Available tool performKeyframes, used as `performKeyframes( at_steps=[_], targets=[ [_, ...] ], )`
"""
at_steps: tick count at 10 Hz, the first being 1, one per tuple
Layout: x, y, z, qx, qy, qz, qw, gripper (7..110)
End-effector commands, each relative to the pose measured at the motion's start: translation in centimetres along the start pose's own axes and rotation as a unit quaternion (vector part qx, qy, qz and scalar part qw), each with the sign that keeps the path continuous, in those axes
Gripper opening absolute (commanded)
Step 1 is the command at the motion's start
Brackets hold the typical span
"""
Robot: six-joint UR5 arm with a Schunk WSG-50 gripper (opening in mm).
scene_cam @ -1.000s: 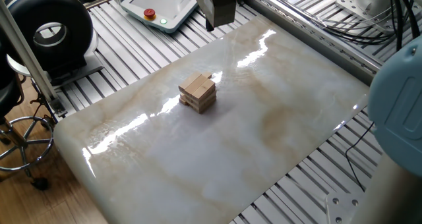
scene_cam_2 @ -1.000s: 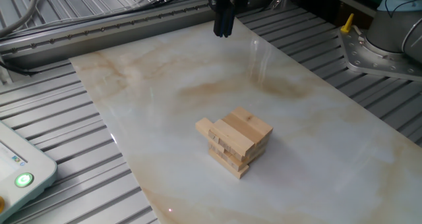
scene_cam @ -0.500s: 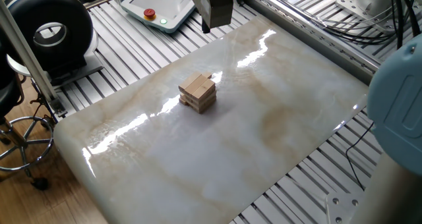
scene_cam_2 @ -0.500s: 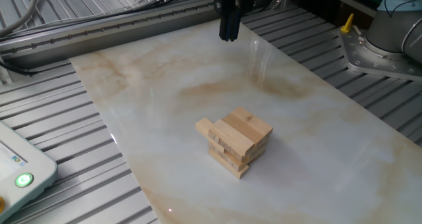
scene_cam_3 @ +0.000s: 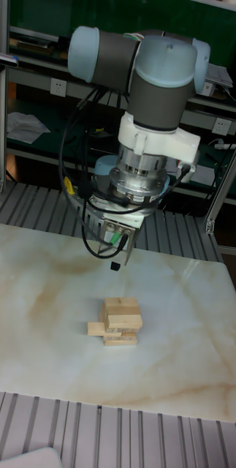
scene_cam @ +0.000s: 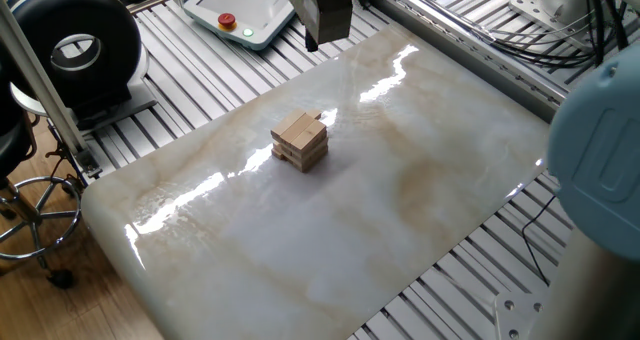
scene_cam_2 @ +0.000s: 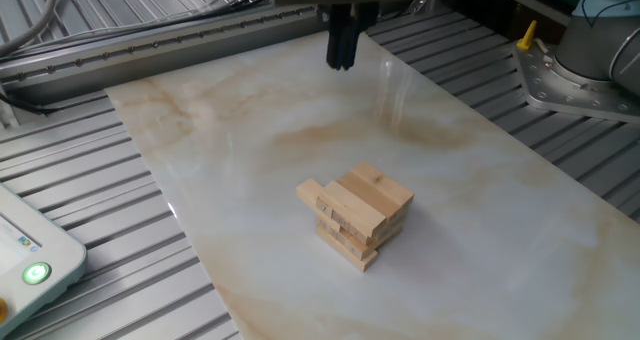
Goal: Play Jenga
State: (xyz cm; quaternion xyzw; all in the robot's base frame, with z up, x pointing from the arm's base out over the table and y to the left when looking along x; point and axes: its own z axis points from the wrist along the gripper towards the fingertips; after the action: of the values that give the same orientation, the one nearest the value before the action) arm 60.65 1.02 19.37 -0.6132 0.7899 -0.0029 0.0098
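Note:
The Jenga stack (scene_cam: 300,140) of light tan wooden blocks stands in a few crosswise layers near the middle of the marble tabletop (scene_cam: 400,210). One block (scene_cam_2: 310,192) juts out sideways from an upper layer of the Jenga stack (scene_cam_2: 357,215), and it also shows in the tall view (scene_cam_3: 96,329). My gripper (scene_cam_2: 343,62) hangs in the air high above the stack. Its dark fingers are pressed together with nothing between them. In the tall view the gripper (scene_cam_3: 117,265) hovers above the Jenga stack (scene_cam_3: 120,322).
A teach pendant (scene_cam: 240,10) with a red button lies on the slatted aluminium frame beyond the slab. A black round device (scene_cam: 70,45) and a stool stand at the left. The robot base (scene_cam_2: 590,50) sits at the right, with cables behind.
The gripper has shifted slightly and dropped a little lower above the stack. The stack has not moved.

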Motion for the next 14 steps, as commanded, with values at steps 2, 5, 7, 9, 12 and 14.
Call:
performKeyframes(
  at_steps=[2,5,7,9,12,14],
  targets=[
    [0.1,-1.3,2.1,-0.006,0.010,-0.067,0.9977,7],
    [-0.2,-1.7,3.2,-0.008,-0.003,-0.083,0.9965,7],
    [-0.7,-2.1,3.9,-0.005,-0.013,-0.085,0.9962,7],
    [-1.7,-1.3,4.7,-0.025,-0.036,-0.064,0.9970,7],
    [-2.1,-1.9,5.3,-0.021,-0.043,-0.008,0.9988,7],
    [-2.5,-1.2,5.2,-0.038,-0.050,0.031,0.9975,7]
  ],
)
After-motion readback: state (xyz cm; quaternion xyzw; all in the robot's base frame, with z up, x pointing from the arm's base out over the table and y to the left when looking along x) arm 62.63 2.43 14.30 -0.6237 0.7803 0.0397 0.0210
